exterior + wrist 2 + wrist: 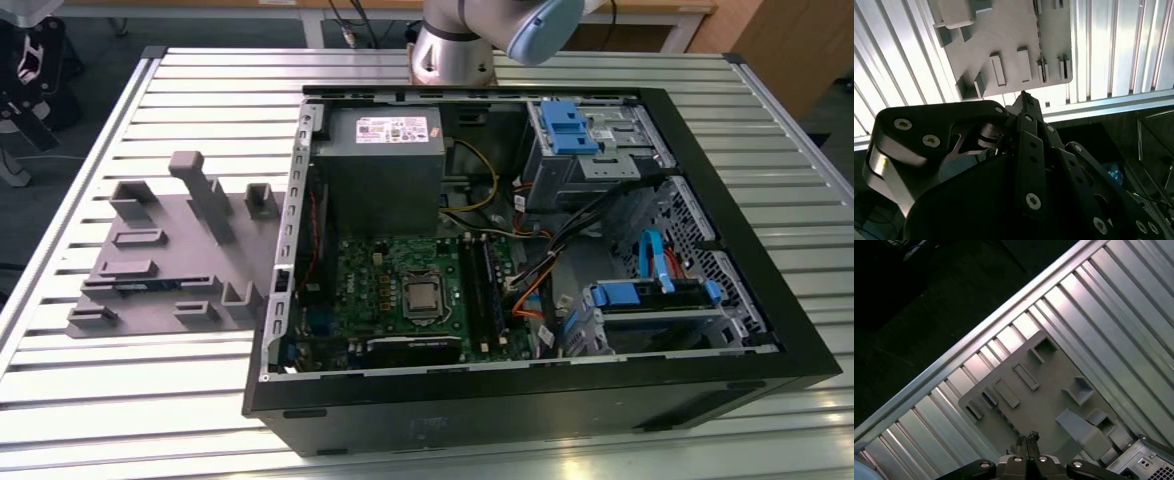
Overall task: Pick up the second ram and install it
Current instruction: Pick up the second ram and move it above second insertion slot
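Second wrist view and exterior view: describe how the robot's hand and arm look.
In the second wrist view the hand is matte black. Its flat, round-ended linkage bars are joined by silver pins and screw heads and taper to narrow tips, with a smooth dark housing behind. The first wrist view shows the same black links and silver pins. In the exterior view the arm is a silver-grey tube with a pale blue joint cap.

Lit evenly from above in the exterior view: mild sheen on the bench (134,400), deep shade inside the case (534,410). Washed out by glare along the slats in the second wrist view, gripper (1024,100) backlit, nearly black.
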`<control>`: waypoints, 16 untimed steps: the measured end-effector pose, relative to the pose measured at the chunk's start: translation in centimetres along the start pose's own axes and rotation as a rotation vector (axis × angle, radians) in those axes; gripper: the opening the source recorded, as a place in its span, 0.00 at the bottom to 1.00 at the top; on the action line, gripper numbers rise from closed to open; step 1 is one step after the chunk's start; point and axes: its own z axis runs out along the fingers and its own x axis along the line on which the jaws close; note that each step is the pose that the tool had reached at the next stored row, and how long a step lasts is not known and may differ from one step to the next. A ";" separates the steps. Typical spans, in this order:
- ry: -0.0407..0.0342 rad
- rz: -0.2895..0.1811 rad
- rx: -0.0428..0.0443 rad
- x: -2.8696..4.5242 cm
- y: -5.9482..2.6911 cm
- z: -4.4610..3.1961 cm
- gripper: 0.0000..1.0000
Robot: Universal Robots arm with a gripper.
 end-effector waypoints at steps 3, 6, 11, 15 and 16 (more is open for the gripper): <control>0.0010 -0.030 -0.0006 0.02 0.02 0.00 0.11; 0.0018 -0.064 -0.0012 0.03 0.04 0.01 0.11; 0.0033 -0.118 -0.0022 0.04 0.04 0.04 0.11; 0.0042 -0.158 -0.0028 0.05 0.05 0.07 0.11; 0.0045 -0.170 -0.0030 0.06 0.05 0.08 0.11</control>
